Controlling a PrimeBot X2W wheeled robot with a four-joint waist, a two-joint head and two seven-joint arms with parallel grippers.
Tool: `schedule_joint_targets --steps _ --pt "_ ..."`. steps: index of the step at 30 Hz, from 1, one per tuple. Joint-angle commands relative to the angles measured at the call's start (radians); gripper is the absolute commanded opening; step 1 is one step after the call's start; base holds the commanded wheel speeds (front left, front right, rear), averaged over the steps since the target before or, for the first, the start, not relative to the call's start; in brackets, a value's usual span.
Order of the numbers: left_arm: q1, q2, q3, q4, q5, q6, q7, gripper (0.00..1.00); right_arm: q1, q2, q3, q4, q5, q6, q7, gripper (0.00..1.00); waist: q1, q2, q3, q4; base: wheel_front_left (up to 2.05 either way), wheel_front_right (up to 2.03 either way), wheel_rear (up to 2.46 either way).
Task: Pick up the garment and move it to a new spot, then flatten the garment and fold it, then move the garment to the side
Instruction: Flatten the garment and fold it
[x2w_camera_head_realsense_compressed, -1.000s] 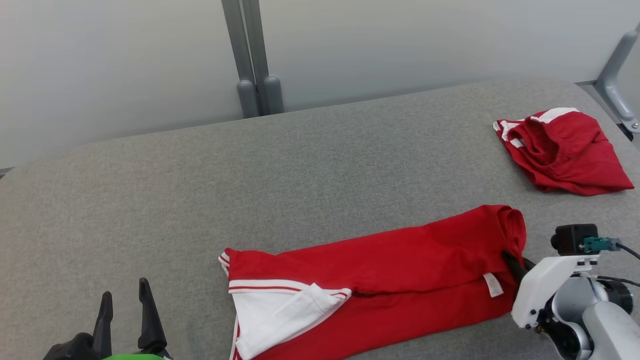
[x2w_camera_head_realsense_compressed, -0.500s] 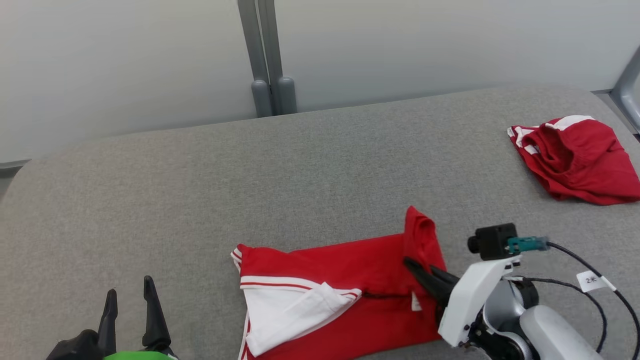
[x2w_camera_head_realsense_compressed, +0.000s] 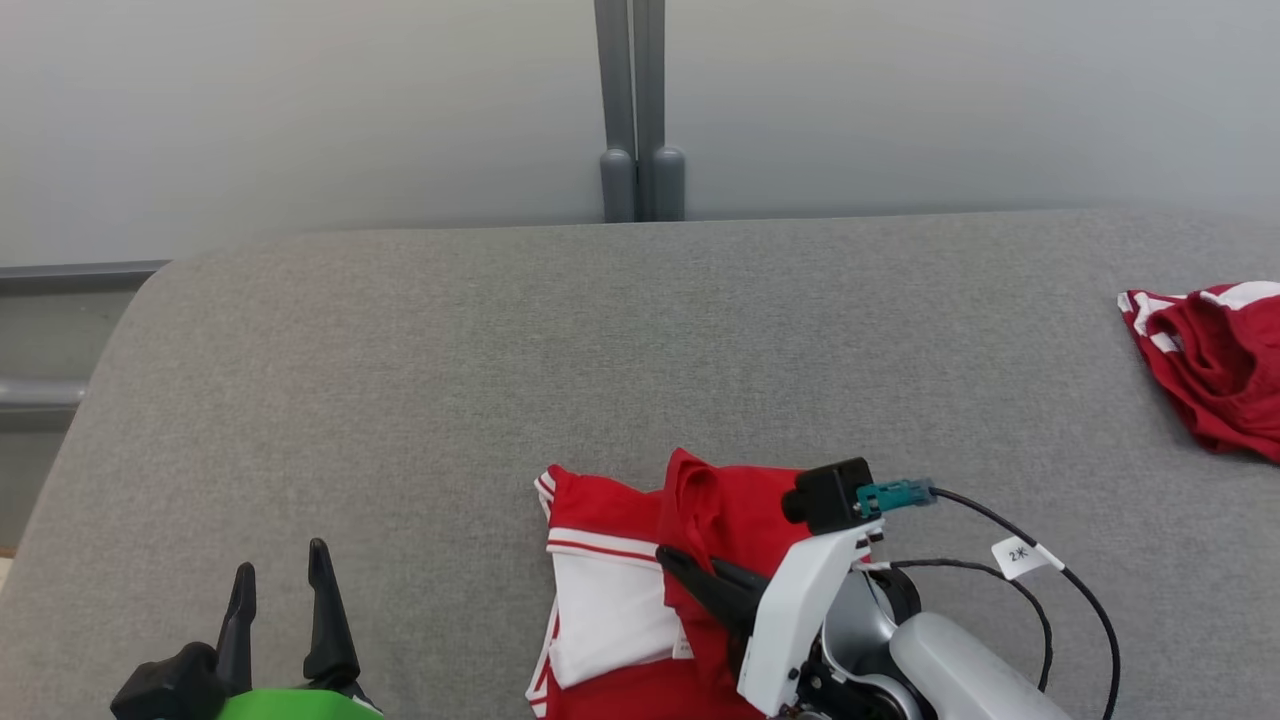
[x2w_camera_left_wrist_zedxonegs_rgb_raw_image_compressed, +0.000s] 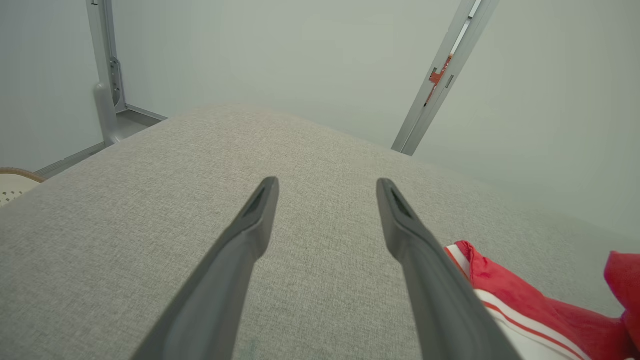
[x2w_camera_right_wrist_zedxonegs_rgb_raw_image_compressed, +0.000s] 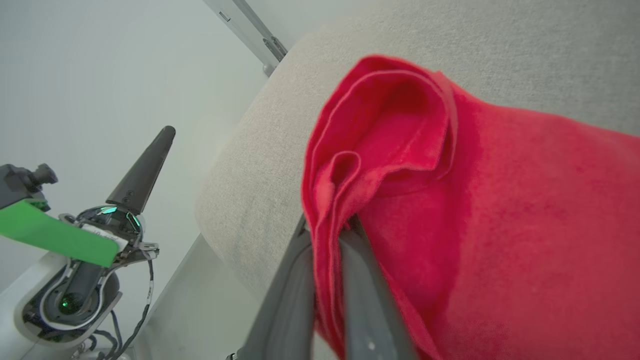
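- A grey fabric-covered table (x2w_camera_head_realsense_compressed: 400, 350) stretches before a pale wall (x2w_camera_head_realsense_compressed: 300, 100). A grey double post (x2w_camera_head_realsense_compressed: 640, 110) stands upright behind the table's far edge.
- The garment (x2w_camera_head_realsense_compressed: 730, 510), red with a white panel and thin stripes, lies on the near part of the table, toward the robot from the post and slightly to its right. It is doubled over, with one red end raised and carried back above the white panel.
- The right gripper (x2w_camera_head_realsense_compressed: 672, 558) is at that raised end, on the robot's side of the post. Its fingers are pressed together on a fold of the red cloth, which drapes over them in the right wrist view.
- That arm's white wrist housing, its black camera (x2w_camera_head_realsense_compressed: 828, 495) and a black cable with a white tag (x2w_camera_head_realsense_compressed: 1020, 553) cover the garment's right part and hide it.
- The left gripper (x2w_camera_head_realsense_compressed: 280, 557) sits by the table's near edge, well left of the post. Its fingers are spread with nothing between them.
- A second red and white garment (x2w_camera_head_realsense_compressed: 1215, 370) lies crumpled far to the right of the post, well apart from the first.
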Motion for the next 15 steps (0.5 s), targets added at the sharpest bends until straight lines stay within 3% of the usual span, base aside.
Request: schedule_joint_targets --steps 1,13,14,15 --pt "-0.016 0.001 0.000 0.002 0.005 -0.002 0.000 1.00 -0.021 0.009 0.011 0.020 0.009 0.001 -0.013 0.00 0.0000 0.0000 0.003 0.039 0.00 0.00 0.00" --pt "-0.027 -0.002 -0.026 0.019 0.004 -0.006 0.000 1.00 -0.120 0.057 0.096 0.224 0.069 0.001 -0.092 0.00 0.0000 0.0000 0.001 0.120 0.00 0.00 0.00" --pt "-0.026 -0.002 -0.028 0.019 0.003 -0.005 0.000 1.00 -0.129 0.059 0.104 0.242 0.075 0.001 -0.100 0.21 0.0000 0.0000 0.001 0.123 0.00 0.00 0.00" --pt "-0.026 -0.002 -0.029 0.020 0.003 -0.005 0.000 1.00 -0.136 0.060 0.109 0.254 0.079 0.001 -0.107 0.55 0.0000 0.0000 0.000 0.125 0.00 0.00 0.00"
